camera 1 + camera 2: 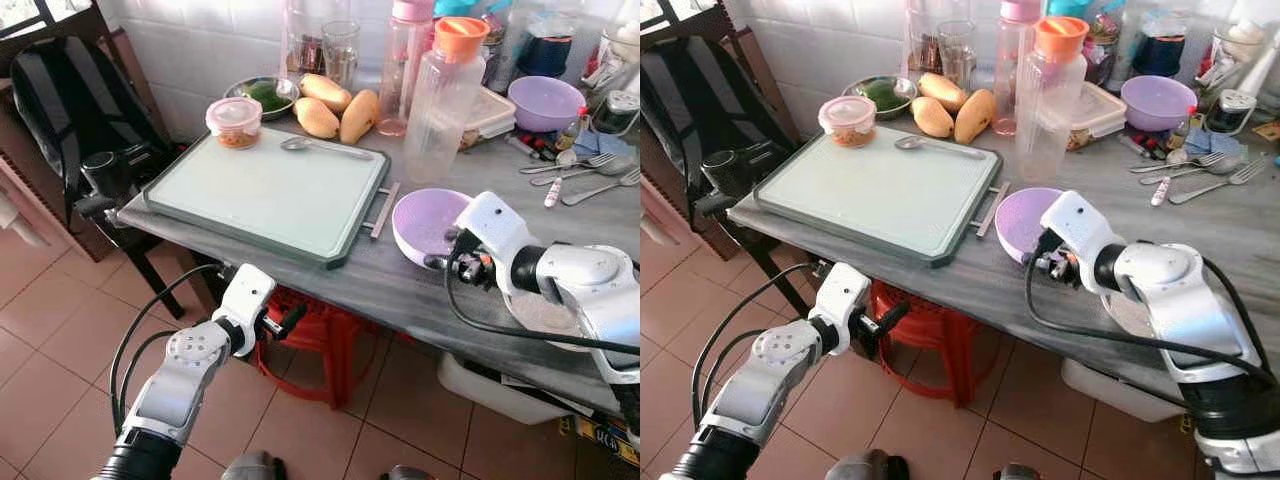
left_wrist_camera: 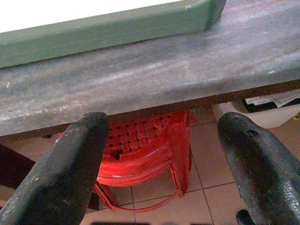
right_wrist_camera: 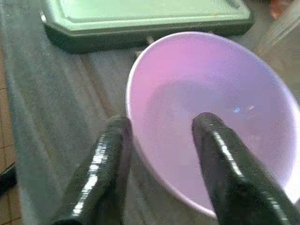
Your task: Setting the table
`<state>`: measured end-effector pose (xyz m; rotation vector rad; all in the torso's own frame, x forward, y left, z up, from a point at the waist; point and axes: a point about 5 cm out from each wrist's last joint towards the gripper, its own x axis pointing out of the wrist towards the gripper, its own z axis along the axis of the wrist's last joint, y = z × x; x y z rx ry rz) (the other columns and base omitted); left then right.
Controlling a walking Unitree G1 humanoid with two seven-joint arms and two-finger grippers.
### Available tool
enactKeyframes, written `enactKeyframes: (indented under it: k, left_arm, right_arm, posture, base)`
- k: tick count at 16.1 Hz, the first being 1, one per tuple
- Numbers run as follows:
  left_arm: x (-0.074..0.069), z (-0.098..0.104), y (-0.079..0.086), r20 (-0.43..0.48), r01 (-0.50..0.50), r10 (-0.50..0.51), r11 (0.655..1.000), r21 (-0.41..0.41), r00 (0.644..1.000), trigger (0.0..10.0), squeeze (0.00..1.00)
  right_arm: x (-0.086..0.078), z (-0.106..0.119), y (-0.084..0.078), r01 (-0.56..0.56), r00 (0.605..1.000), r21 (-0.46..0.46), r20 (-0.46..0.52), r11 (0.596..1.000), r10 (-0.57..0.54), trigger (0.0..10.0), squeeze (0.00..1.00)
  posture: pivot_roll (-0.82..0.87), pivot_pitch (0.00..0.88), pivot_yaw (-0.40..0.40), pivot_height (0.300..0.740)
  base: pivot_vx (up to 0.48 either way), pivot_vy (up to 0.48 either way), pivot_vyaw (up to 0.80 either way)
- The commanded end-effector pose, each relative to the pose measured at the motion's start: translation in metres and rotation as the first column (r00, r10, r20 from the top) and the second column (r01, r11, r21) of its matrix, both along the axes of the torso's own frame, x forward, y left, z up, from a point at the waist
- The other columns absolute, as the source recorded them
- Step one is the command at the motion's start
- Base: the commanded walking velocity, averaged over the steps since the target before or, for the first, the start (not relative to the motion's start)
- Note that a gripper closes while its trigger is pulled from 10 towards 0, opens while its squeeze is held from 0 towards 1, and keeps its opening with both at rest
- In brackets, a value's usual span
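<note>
1. Right gripper straddles the near rim of the lilac bowl: one finger inside, one outside against the wall, not pinching the rim.
2. Bowl sits on the grey table near its front edge, just beside the green tray, at the handle end.
3. Left gripper hangs below the table edge, fingers spread wide, holding nothing; red stool beyond.
4. On the tray: spoon, lidded container at the far corner.
5. Farther back: mangoes, clear bottle with orange cap, second lilac bowl, forks.
</note>
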<state>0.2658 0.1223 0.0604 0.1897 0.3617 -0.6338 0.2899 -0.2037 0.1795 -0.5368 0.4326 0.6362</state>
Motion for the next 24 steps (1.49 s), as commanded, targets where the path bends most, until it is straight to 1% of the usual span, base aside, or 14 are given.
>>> enactKeyframes:
  k: [1,2,4,6,7,8,10,12,15,17,18,19,20,24]
  left_arm:
    - [0.002,0.003,0.003,0.014,-0.003,0.003,1.0,0.016,1.0,10.0,0.0]
    - [0.003,0.003,0.003,0.017,-0.009,0.009,1.0,0.013,1.0,10.0,0.0]
    - [0.005,0.005,0.005,0.035,-0.035,0.035,0.999,0.001,0.999,10.0,0.0]
    - [0.005,0.006,0.005,0.043,-0.047,0.047,0.999,-0.009,0.998,10.0,0.0]
    - [0.004,0.006,0.005,0.045,-0.05,0.05,0.999,-0.012,0.998,10.0,0.0]
    - [0.003,0.006,0.004,0.047,-0.049,0.05,0.999,-0.017,0.998,10.0,0.0]
    - [0.005,0.011,0.004,0.095,-0.093,0.097,0.994,-0.051,0.991,10.0,0.0]
    - [0.007,0.017,0.002,0.088,-0.133,0.142,0.986,-0.098,0.986,10.0,0.0]
    - [0.004,0.021,0.006,0.055,-0.185,0.194,0.973,-0.14,0.979,10.0,0.0]
    - [0.002,0.023,0.008,0.064,-0.163,0.176,0.972,-0.168,0.982,10.0,0.0]
    - [0.0,0.028,0.007,0.081,-0.139,0.158,0.969,-0.206,0.984,10.0,0.0]
    - [-0.001,0.029,0.007,0.082,-0.135,0.156,0.967,-0.215,0.984,10.0,0.0]
    - [-0.001,0.031,0.007,0.081,-0.133,0.154,0.967,-0.217,0.985,10.0,0.0]
    - [-0.006,0.03,0.006,0.072,-0.114,0.13,0.975,-0.188,0.989,10.0,0.0]
  right_arm:
    - [0.007,0.01,0.003,0.019,0.997,0.013,0.072,1.0,-0.019,10.0,1.0]
    - [0.009,0.012,0.004,0.035,0.995,0.021,0.095,0.999,-0.037,10.0,1.0]
    - [0.02,0.024,0.006,0.124,0.963,0.072,0.232,0.99,-0.138,10.0,1.0]
    - [0.028,0.035,0.0,0.254,0.878,0.097,0.394,0.962,-0.271,10.0,1.0]
    - [0.028,0.036,-0.002,0.287,0.855,0.113,0.419,0.951,-0.308,10.0,1.0]
    - [0.026,0.043,-0.007,0.368,0.758,0.122,0.535,0.922,-0.374,10.0,1.0]
    - [0.013,0.039,-0.019,0.51,0.618,0.177,0.605,0.842,-0.502,10.0,1.0]
    - [-0.004,0.021,-0.026,0.621,0.539,0.241,0.559,0.745,-0.63,10.0,1.0]
    - [-0.032,-0.011,-0.03,0.719,0.47,0.28,0.478,0.636,-0.742,10.0,1.0]
    - [-0.039,-0.018,-0.03,0.731,0.455,0.283,0.475,0.621,-0.753,10.0,1.0]
    - [-0.046,-0.024,-0.035,0.764,0.414,0.317,0.428,0.562,-0.804,10.0,1.0]
    - [-0.048,-0.026,-0.036,0.774,0.403,0.329,0.404,0.542,-0.821,10.0,1.0]
    - [-0.05,-0.031,-0.036,0.784,0.404,0.333,0.367,0.524,-0.838,10.0,1.0]
    - [-0.052,-0.045,-0.037,0.801,0.427,0.318,0.292,0.508,-0.856,10.0,0.95]
  posture:
    - [-0.03,0.0,0.056,0.74]
    - [-0.03,0.0,0.056,0.74]
    - [-0.02,0.0,0.048,0.74]
    - [-0.03,0.0,0.045,0.74]
    - [-0.03,0.0,0.045,0.74]
    - [-0.03,0.0,0.043,0.74]
    - [-0.04,0.0,0.043,0.74]
    - [-0.03,0.0,0.043,0.74]
    - [-0.03,0.0,0.049,0.74]
    - [-0.04,0.0,0.05,0.74]
    - [-0.04,0.0,0.05,0.74]
    - [-0.04,0.0,0.05,0.74]
    - [-0.04,0.0,0.05,0.74]
    - [-0.03,0.0,0.051,0.74]
  base:
    - [0.0,0.0,0.0]
    - [0.0,0.0,0.0]
    - [0.0,0.0,0.0]
    - [0.0,0.0,0.0]
    - [0.0,0.0,0.0]
    - [0.0,0.0,0.0]
    - [0.0,0.0,0.0]
    - [0.0,0.0,0.0]
    - [0.0,0.0,0.0]
    - [0.0,0.0,0.0]
    - [0.0,0.0,0.0]
    - [0.0,0.0,0.0]
    - [0.0,0.0,-0.58]
    - [0.0,0.0,-0.67]
